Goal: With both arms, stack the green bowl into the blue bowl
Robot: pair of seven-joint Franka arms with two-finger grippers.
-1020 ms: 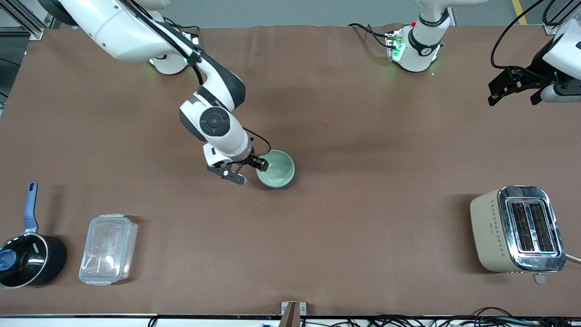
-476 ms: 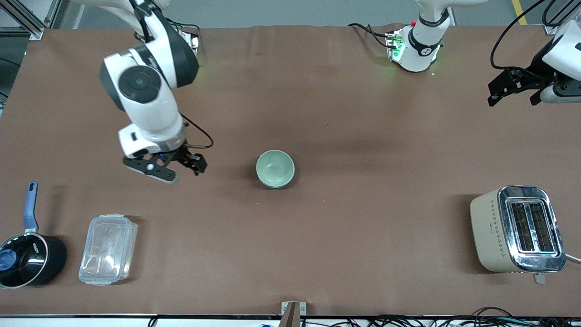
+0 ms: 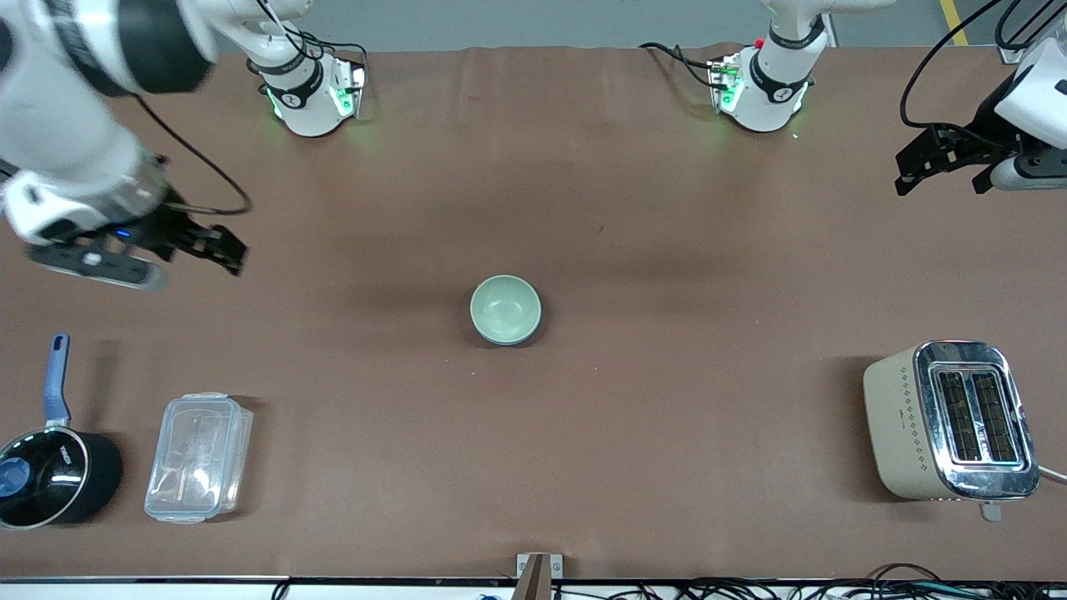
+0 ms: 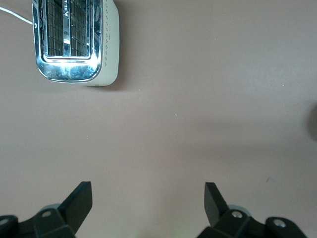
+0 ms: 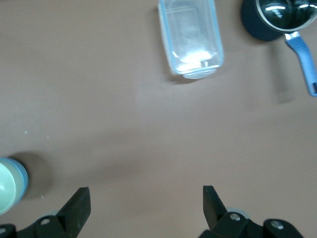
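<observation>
Front view: green bowl sits nested in blue bowl mid-table, both grippers released and empty.
Right gripper hangs over the table's right-arm end, nearer the stack than the waiting left gripper, over the left-arm end. Saucepan lettering too small to read.
Left wrist view: jaws apart, toaster only, no readable brand.
Right wrist view: jaws apart, stack at frame edge, blue rim showing under green; plastic box unlabelled.
</observation>
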